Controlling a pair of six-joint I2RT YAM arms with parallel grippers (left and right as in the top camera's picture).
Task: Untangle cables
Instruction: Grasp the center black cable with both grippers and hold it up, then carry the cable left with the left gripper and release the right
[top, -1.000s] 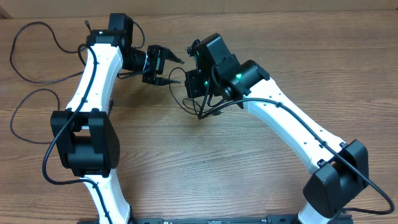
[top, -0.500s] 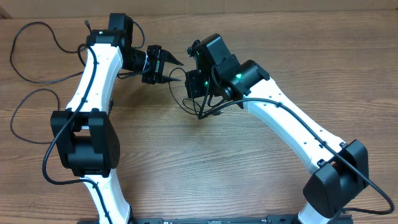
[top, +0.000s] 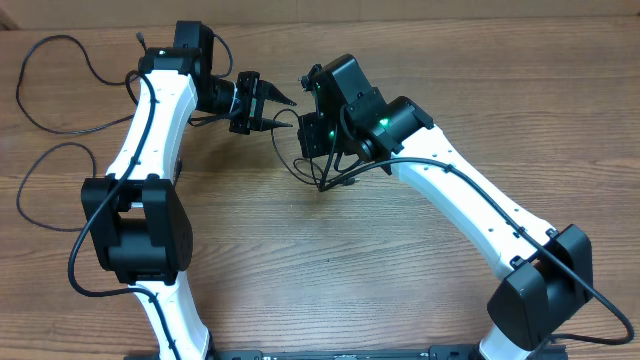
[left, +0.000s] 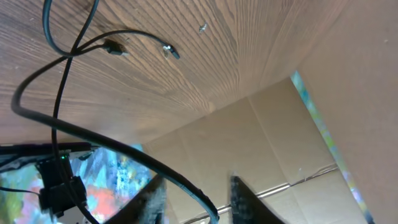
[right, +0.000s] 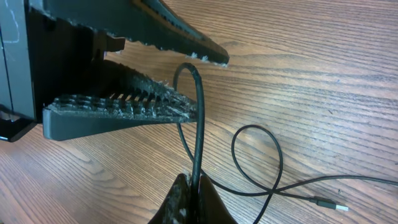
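Overhead camera: above brown wooden tabletop (top: 350, 250), left jaws part-open around a thin black cable (right: 199, 124); right jaws pinch it shut; another black cord (top: 22, 70) loops far left.

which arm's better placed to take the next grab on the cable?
Left, probably. The left arm has open jaws straddling the cable beside the right arm, whose jaws are shut on it as anchor.
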